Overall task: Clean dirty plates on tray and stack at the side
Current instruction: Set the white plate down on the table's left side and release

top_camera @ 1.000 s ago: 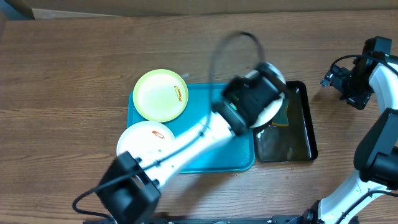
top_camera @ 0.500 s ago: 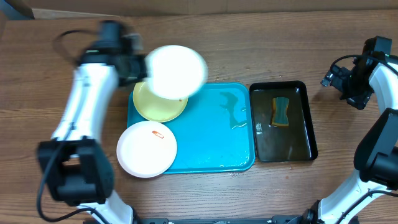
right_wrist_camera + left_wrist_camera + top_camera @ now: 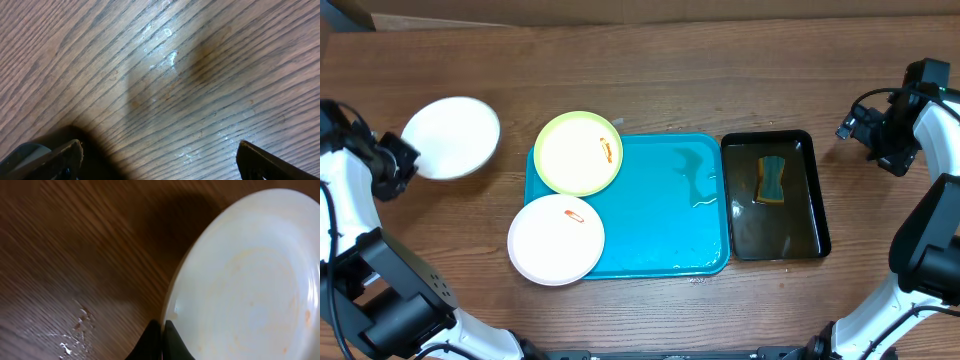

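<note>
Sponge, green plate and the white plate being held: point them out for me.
sponge (image 3: pixel 772 180), overhead view, its middle.
green plate (image 3: pixel 576 155), overhead view, its centre.
held white plate (image 3: pixel 450 137), overhead view, its centre.

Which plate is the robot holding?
The white plate off the tray, pinched at its rim by the left gripper. The green plate and other white plate lie on the tray.

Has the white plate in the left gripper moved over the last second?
Yes. The white plate, pinched by the left gripper, travelled leftward from the black tray, past the turquoise tray.
</note>
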{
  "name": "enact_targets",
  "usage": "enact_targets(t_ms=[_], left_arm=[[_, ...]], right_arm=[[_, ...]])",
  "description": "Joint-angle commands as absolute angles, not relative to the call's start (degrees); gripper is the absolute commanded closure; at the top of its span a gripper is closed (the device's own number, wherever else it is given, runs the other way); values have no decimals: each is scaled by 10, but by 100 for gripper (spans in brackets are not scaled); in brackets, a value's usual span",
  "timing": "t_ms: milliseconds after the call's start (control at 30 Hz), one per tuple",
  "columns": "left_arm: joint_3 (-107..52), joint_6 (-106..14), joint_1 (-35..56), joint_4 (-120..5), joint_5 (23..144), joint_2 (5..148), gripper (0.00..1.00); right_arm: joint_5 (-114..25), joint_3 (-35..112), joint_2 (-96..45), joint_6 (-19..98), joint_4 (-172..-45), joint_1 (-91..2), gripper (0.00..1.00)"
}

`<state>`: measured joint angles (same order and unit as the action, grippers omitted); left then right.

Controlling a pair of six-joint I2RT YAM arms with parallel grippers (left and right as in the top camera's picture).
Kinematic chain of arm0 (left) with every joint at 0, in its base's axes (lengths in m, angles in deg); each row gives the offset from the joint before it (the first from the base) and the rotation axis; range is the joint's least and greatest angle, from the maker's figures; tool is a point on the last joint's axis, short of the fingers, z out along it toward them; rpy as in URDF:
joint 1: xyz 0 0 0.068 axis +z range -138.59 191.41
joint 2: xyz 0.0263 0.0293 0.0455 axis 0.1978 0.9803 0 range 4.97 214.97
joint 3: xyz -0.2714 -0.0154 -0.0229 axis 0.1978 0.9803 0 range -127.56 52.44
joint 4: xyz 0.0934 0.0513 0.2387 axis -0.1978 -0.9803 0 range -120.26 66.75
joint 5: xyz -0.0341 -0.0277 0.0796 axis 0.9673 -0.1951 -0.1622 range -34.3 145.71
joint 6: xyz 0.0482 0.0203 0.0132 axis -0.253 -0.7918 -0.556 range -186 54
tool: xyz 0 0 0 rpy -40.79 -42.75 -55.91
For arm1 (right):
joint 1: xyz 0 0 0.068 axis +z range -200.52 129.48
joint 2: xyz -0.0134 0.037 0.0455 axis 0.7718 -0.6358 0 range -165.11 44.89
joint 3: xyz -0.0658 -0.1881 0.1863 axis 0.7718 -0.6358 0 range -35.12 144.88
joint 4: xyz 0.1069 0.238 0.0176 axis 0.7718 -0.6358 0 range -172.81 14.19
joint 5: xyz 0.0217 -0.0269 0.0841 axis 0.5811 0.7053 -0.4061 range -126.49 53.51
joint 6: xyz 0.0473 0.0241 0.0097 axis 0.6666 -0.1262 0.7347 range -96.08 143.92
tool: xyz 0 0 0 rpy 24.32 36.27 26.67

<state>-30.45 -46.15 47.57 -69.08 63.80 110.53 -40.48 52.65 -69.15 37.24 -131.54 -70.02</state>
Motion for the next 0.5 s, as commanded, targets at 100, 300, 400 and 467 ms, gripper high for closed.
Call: enact_targets(t_ms=[100, 300, 400, 467], left_arm=[[-219, -446, 469, -576, 564, 1093, 95], [-171, -454, 459, -525, 563, 1095, 93], [-173, -461, 459, -525, 581, 1095, 49], [-183, -480, 458, -534, 642, 1095, 41]], right_arm=[[-400, 542, -670, 375, -1314, -702, 0], [-400, 542, -670, 375, -1314, -702, 0], [-400, 542, -670, 375, -1314, -702, 0], [-400, 542, -670, 375, -1314, -702, 0]])
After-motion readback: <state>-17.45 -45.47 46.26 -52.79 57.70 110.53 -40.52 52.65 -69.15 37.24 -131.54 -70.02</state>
